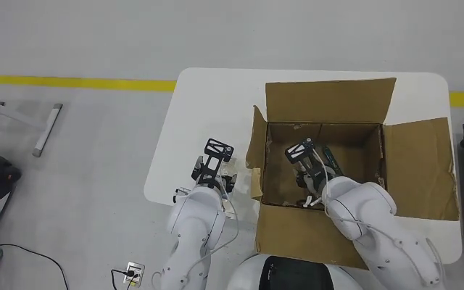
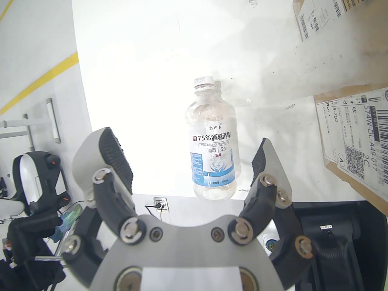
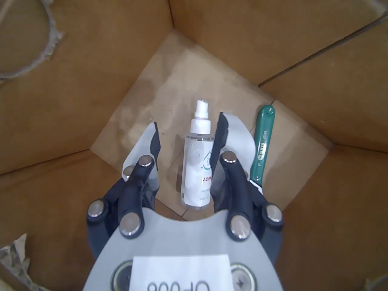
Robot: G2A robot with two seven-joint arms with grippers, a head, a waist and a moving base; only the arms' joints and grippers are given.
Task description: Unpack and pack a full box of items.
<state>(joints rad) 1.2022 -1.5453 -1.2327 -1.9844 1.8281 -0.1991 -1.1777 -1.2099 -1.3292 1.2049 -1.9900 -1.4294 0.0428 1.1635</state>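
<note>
— Box (image 1: 330, 101) first: where is it?
— On the right side of the white counter (image 1: 210, 109), with all its flaps folded open.
— And the right claw (image 3: 189, 121)?
— Down inside the box, low over its floor, fingers spread. A clear spray bottle (image 3: 197, 165) with a white nozzle lies flat on the cardboard between them. One finger is just beside the bottle's body, and I can't tell whether it touches. The other finger stands apart from it.
— Anything else in there?
— A green-handled tool (image 3: 262, 140) lies on the box floor just beside the spray bottle, on the outer side of that nearer finger and roughly parallel to the bottle. Its working end is hidden behind the claw.
— Left claw (image 2: 185, 140)?
— Outside the box, over the counter to the box's left, near the counter's front edge. It's spread wide and holds nothing.
— What's under it?
— A clear alcohol bottle (image 2: 213, 152) with a white cap and a blue-and-white label. It lies on its side on the counter, cap pointing away from the claw. In the wrist view it sits between the two finger pads (image 2: 116, 155), closer to one, with bare counter on either side.
</note>
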